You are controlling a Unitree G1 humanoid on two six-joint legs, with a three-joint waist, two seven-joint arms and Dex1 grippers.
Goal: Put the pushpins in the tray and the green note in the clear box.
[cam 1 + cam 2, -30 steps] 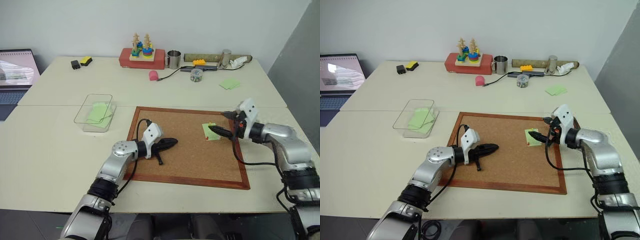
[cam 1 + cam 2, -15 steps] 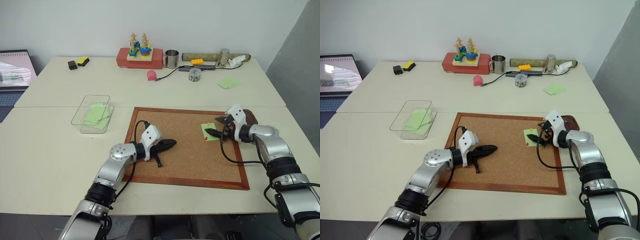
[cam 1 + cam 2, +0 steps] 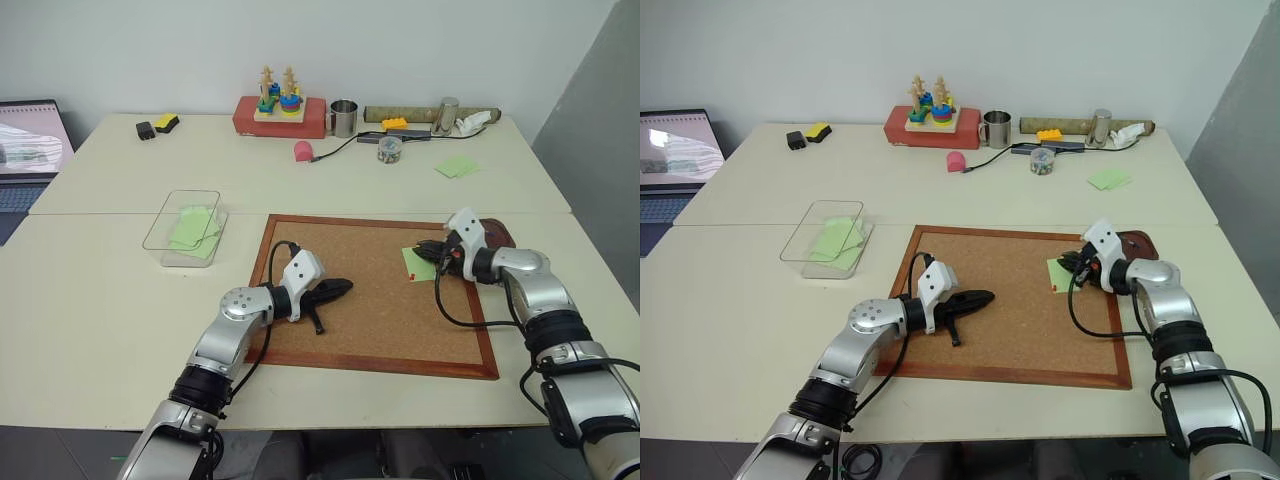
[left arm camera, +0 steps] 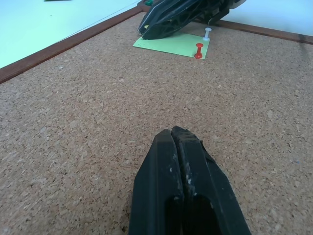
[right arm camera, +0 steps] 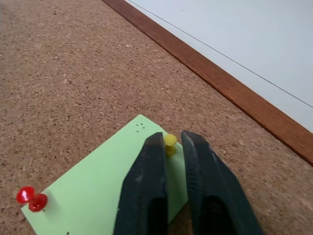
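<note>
The right gripper (image 5: 168, 147) lies low over the green note (image 5: 98, 188) near the right edge of the corkboard (image 3: 370, 300), its two black fingers drawn in around the yellow pushpin (image 5: 169, 141), whose head sits between the fingertips. The pin still stands in the note's corner — pinched, not lifted. The right forearm reaches in from the board's right side, angled slightly downward and toward the left. The red pushpin (image 5: 30, 198) stands in the opposite corner of the same note, well apart from the fingers; a small white pin (image 4: 207, 34) stands in another corner of the note.

The left gripper (image 4: 176, 142) is pressed fully together and holds nothing. It hovers close over bare cork near the board's left edge, pointing across the board toward the right, the elbow bent back toward the table's near edge.

The tray (image 3: 497, 232) sits on the table (image 3: 100, 300) just off the board's far right corner, mostly hidden behind the right wrist — what it contains cannot be made out. The clear box (image 3: 185, 228) stands left of the board's far left corner, with green paper (image 3: 193, 226) lying inside it.

Along the table's far edge are a red block with stacking toys (image 3: 283, 108), a metal cup (image 3: 345, 118), a small jar (image 3: 390, 149) and another green slip (image 3: 458, 166). A laptop (image 3: 30, 140) is cut off at the left.
</note>
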